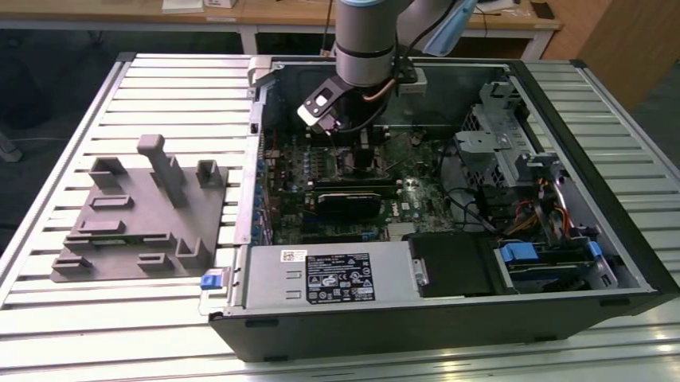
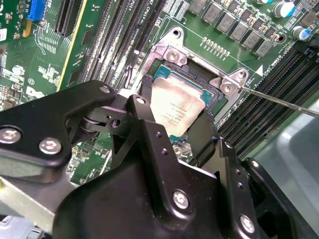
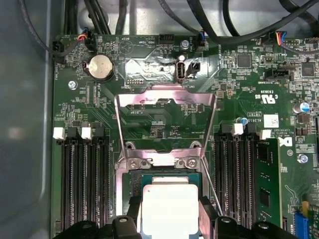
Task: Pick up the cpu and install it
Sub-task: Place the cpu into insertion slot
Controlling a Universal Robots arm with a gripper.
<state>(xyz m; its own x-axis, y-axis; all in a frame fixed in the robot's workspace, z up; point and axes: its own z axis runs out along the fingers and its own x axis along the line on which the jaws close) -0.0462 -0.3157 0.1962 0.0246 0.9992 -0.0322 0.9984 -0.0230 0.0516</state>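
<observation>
1. Gripping the cpu (image 3: 170, 206) by two opposite edges, the end effector (image 3: 170, 219) is closed on it, with one black finger (image 3: 134, 214) against each side. The chip lies directly between the fingertips, below the wrist and off to neither side.
2. The cpu is close to square, so it shows no marked long axis. Its flat top faces up toward the wrist. In the second wrist view the cpu (image 2: 175, 104) lies level inside the outline of the socket (image 2: 172, 52). Whether it is fully seated or just above the contacts cannot be told.
3. The load plate (image 3: 164, 155) is hinged open just beyond the fingertips, and the release lever (image 2: 279, 102), a thin wire rod, angles away beside the socket.
4. Materials: the cpu has a pale, matte silvery lid on a green substrate. The socket frame is bright stamped metal with screw heads. The motherboard (image 3: 239, 99) is glossy green, with black ribbed memory slots (image 3: 82, 189) flanking the fingers.
5. In the exterior view the end effector (image 1: 356, 147) reaches down into the open computer case (image 1: 425, 326). A grey plastic fixture (image 1: 138, 215) with upright posts stands well apart from it, outside the case, on the ribbed metal table (image 1: 159, 87).
</observation>
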